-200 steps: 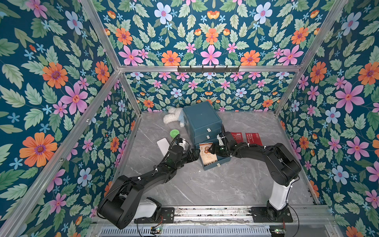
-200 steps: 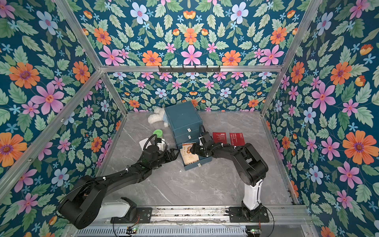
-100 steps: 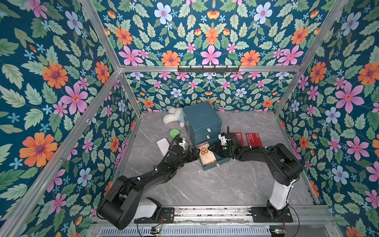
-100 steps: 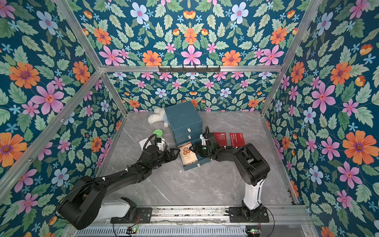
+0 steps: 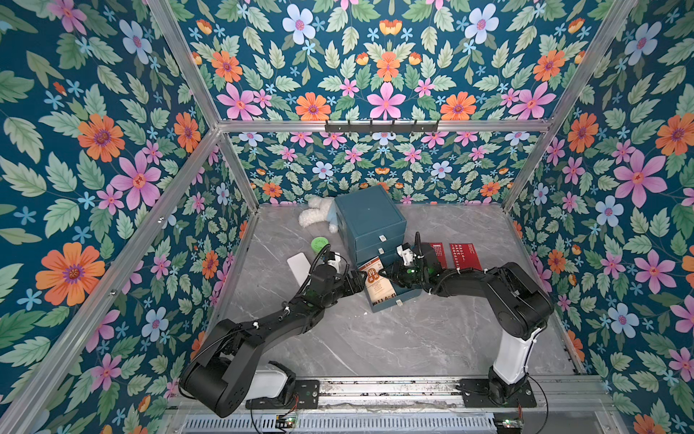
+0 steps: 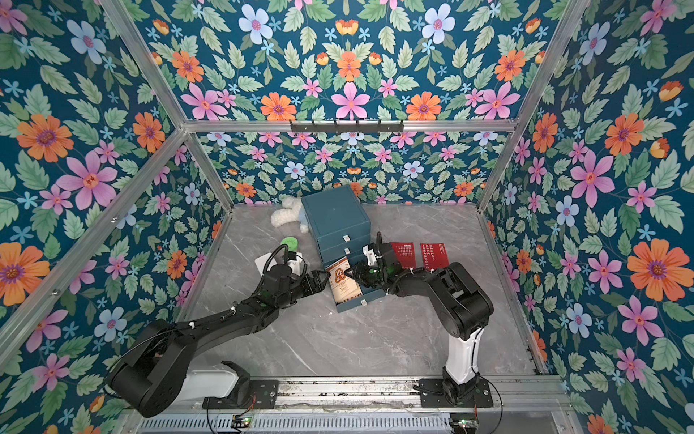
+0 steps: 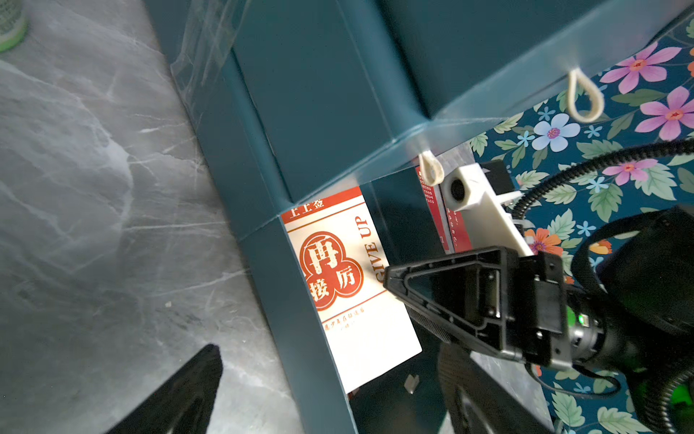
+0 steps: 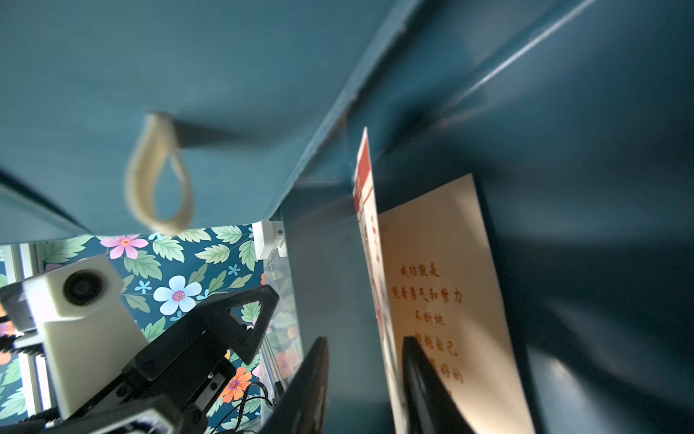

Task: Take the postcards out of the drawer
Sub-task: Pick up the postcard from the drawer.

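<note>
Bottom drawer [image 5: 392, 303] of the blue chest [image 5: 368, 218] stands pulled out. My right gripper [image 8: 364, 379] is inside it, jaws narrowed either side of a tilted cream postcard [image 7: 356, 300] (a gap shows on one side). The view is blurred, so I can't confirm contact. A second cream postcard [image 8: 450, 282] sits behind. My left gripper [image 5: 355, 280] hangs spread wide just outside the drawer wall. Two red postcards [image 5: 465, 255] lie on the table [image 5: 375, 338] beside the chest.
</note>
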